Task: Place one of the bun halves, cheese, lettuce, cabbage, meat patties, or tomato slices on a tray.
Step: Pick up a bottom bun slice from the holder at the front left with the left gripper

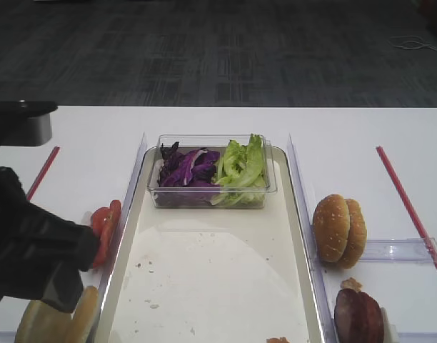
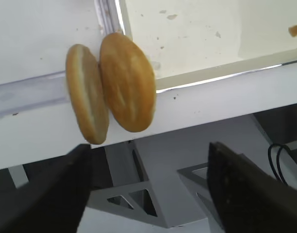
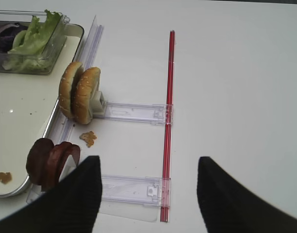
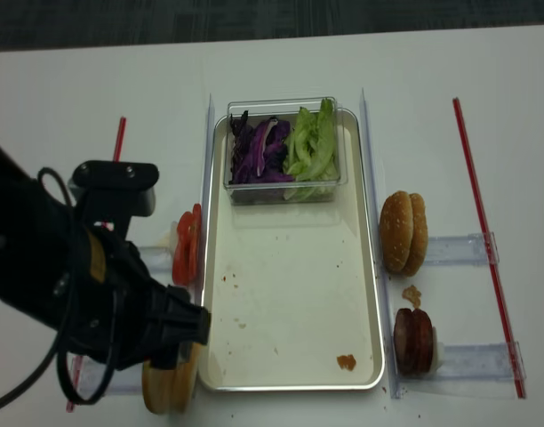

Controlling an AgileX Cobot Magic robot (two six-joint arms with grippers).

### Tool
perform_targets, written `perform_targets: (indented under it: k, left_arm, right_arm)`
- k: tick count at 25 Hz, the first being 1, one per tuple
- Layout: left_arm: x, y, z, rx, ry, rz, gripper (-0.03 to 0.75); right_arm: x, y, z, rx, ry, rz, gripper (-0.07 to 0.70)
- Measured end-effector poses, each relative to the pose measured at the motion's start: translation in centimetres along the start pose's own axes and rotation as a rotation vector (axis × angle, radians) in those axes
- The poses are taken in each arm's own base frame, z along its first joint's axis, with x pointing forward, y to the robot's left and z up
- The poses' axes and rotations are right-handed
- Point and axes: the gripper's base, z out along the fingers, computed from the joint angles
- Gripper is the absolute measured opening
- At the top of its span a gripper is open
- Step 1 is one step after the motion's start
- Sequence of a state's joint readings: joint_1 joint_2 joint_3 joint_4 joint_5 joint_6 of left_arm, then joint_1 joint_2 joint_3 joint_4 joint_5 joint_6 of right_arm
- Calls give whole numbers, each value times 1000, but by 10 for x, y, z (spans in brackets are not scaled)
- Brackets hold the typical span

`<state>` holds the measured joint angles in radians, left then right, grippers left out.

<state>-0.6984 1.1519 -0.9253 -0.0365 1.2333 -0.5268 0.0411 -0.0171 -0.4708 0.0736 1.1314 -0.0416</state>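
The long cream-white tray (image 4: 290, 294) lies in the middle and holds only crumbs and a tub. Two bun halves (image 2: 109, 87) stand on edge at its near left corner (image 4: 165, 387). My left gripper (image 2: 148, 189) is open above them, holding nothing. Tomato slices (image 4: 187, 245) stand left of the tray. Meat patties (image 3: 51, 162) stand on its right, lower than my open, empty right gripper (image 3: 148, 194). Lettuce (image 1: 241, 166) and purple cabbage (image 1: 188, 168) fill a clear tub at the tray's far end. No cheese is in view.
Two sesame buns (image 1: 340, 230) stand on edge right of the tray on a clear plastic rail (image 3: 134, 112). Red strips (image 3: 169, 121) run along both sides of the table. A brown scrap (image 4: 346, 361) lies in the tray's near right corner. My left arm (image 4: 68, 285) covers the near left.
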Motion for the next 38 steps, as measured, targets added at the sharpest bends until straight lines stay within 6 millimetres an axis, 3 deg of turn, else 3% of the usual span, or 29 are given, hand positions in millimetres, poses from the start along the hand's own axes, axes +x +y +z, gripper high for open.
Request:
perform_targets:
  k: [6,15,38]
  left_arm:
    - [-8,-13,18,-42,64,-7,467]
    - [-13,-16,31,-69,106,-27,467]
    - [-37,-30,97,-149,227,-16,464]
  right_arm:
    - [0,0,0,0,0,0,450]
    - [0,0,0,0,0,0,450]
    - [0,0,0,0,0,0,450]
